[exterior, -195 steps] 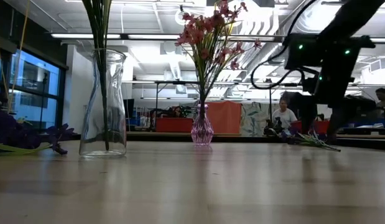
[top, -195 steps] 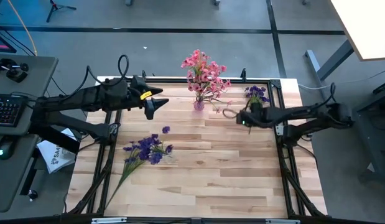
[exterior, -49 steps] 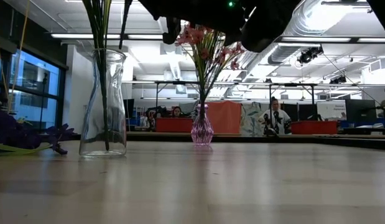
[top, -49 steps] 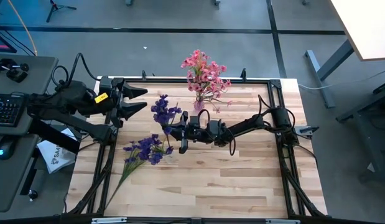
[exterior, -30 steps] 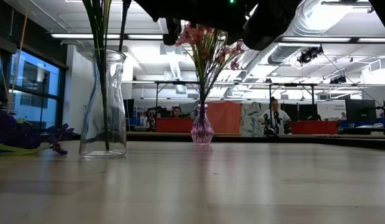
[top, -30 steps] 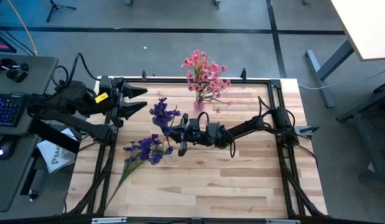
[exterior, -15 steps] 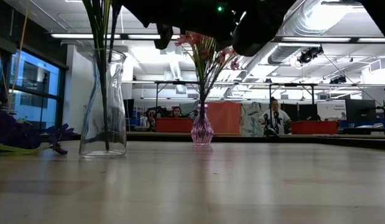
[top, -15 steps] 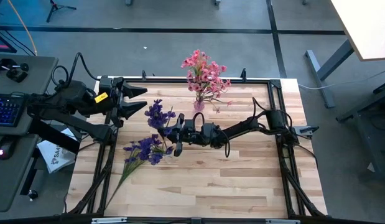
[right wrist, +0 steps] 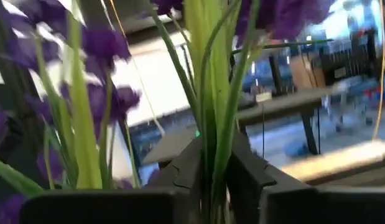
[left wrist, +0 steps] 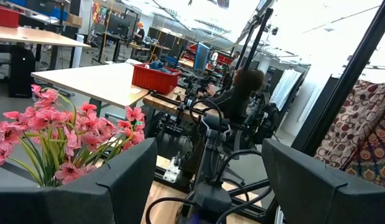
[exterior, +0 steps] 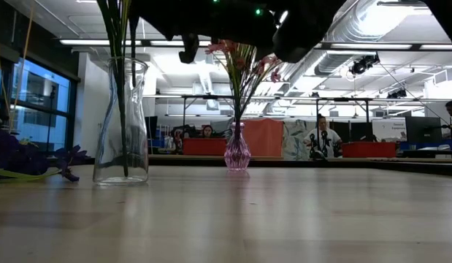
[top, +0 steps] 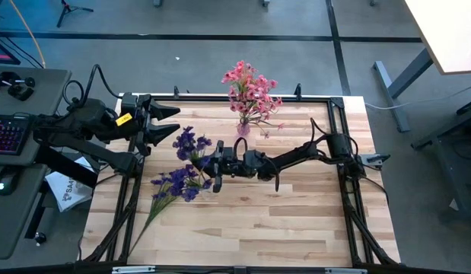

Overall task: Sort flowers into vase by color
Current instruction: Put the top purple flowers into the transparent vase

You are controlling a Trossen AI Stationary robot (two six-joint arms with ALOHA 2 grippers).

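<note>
Flowers, appearance: thin green stems with small clustered blossoms, two colours. Pink flowers (top: 251, 91) stand upright in a small pink vase (top: 243, 128) at upper centre of the high view, near the table's far edge; the same bunch shows at the lower left of the left wrist view (left wrist: 52, 134). A loose purple bunch (top: 176, 184) lies flat on the table (top: 296, 221), left of centre, stems trailing toward the lower left. A purple spray (top: 189, 143) is up in the air just above that bunch, its blossoms left of the right gripper (top: 216, 167).

Low view: tall clear glass vase (exterior: 121, 124) at left, green stems standing in it; pink vase (exterior: 236, 153) at centre.

Right gripper: right wrist view shows green stems (right wrist: 211, 112) running up between its fingers (right wrist: 180, 174), jaws narrow around the stems, just slackening.

Left gripper (top: 167, 122): at upper left of the high view, over the table's left edge, jaws spread wide, nothing between them.

Change against the frame a second ago: purple spray and right gripper have shifted left, toward the clear vase. In the low view the dark arm now hangs closer over that vase's mouth. Left arm unchanged.
</note>
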